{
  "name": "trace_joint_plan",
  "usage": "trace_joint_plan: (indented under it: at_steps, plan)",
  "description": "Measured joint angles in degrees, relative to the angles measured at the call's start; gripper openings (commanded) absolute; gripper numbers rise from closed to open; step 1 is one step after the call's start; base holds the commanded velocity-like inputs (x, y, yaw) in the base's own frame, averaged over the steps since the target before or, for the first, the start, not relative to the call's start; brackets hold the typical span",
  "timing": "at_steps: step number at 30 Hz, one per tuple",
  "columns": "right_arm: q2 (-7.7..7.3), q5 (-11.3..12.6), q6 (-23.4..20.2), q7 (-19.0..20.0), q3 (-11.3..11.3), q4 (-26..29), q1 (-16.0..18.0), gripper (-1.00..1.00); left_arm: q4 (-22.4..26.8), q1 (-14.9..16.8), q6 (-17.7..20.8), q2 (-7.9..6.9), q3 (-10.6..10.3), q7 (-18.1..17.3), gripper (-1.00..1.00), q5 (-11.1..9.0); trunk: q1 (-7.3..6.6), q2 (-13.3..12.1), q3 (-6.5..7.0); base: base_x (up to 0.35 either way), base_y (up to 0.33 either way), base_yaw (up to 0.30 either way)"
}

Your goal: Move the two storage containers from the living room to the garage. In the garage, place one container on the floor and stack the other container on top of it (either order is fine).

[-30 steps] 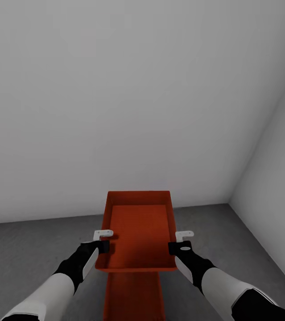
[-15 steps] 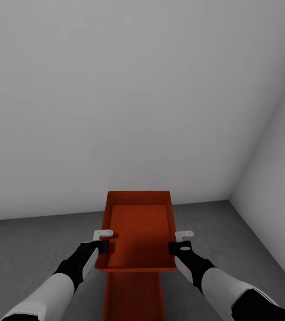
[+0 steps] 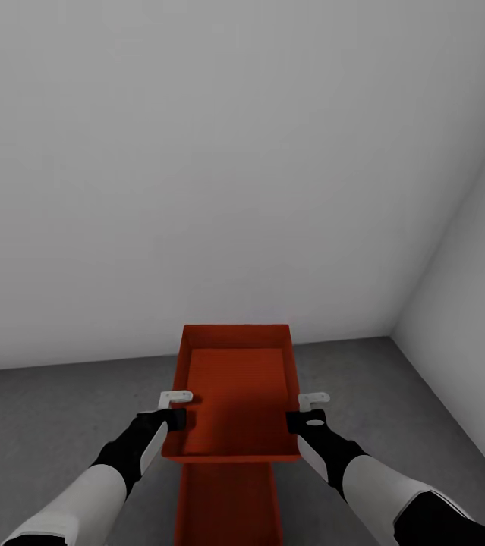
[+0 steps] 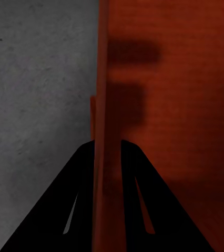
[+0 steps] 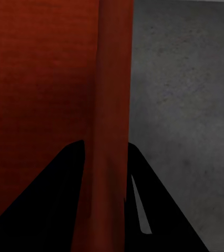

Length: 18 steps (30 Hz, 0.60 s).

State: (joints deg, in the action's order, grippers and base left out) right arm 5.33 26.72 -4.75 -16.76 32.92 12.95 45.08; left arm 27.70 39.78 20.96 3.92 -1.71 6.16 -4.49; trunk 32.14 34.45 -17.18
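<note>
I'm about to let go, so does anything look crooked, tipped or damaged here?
Nothing looks tipped or damaged. The upper container sits level but not lined up with the lower container, left gripper and right gripper each clamped on a side wall.

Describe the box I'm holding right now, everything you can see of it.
The held box is an orange-red, topless rectangular tray with thin plain walls and a faintly ribbed bottom, looking like plastic. It sits level, long axis pointing away from the robot toward the white wall, above the grey floor. The left pincer straddles its left wall and the right pincer its right wall; the wrist views show each wall between the fingers. A second orange-red box shows beneath its near end; contact cannot be told.
</note>
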Motion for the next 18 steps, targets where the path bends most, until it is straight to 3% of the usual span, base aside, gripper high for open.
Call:
trace_joint_plan:
  at_steps: [18]
  plan:
    - [0.09, 0.1, 0.1, -0.1, 0.1, 0.0, 0.0, -1.00, 0.0, 0.0, -0.1, -0.15, -0.4, 0.2, -1.00, -0.6, 3.96, 7.2, -4.85, 0.000, 0.000, 0.000]
